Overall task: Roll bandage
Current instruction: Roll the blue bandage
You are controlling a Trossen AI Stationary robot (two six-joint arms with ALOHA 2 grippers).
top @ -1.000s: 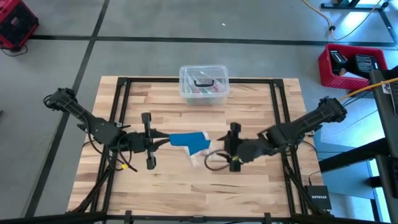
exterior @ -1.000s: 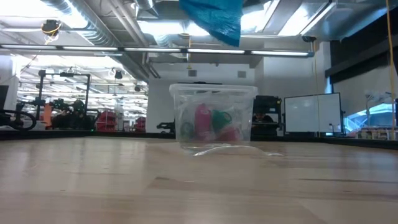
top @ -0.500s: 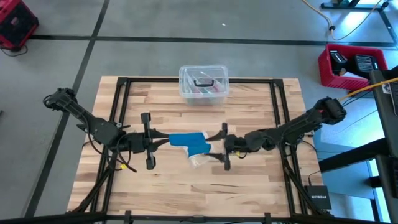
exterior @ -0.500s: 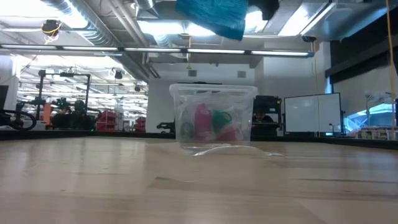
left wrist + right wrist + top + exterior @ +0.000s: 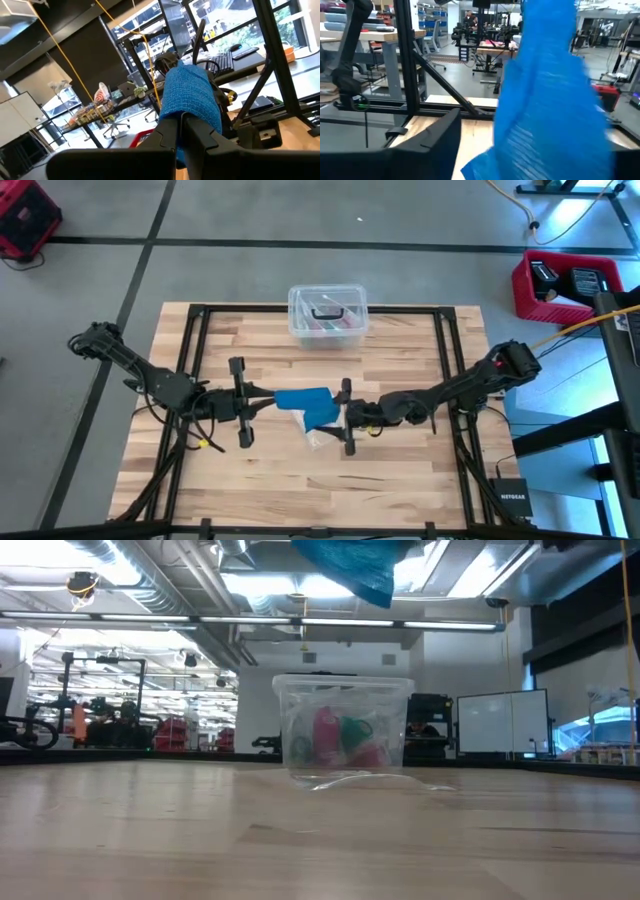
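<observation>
High view: one bandage, two pincers.

We reach both arms inward: our left gripper has its jaws clamped tight, our right gripper jaws spread.

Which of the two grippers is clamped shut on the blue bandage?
The left gripper: it pinches the bandage end. The right gripper stands open beside it.
</observation>
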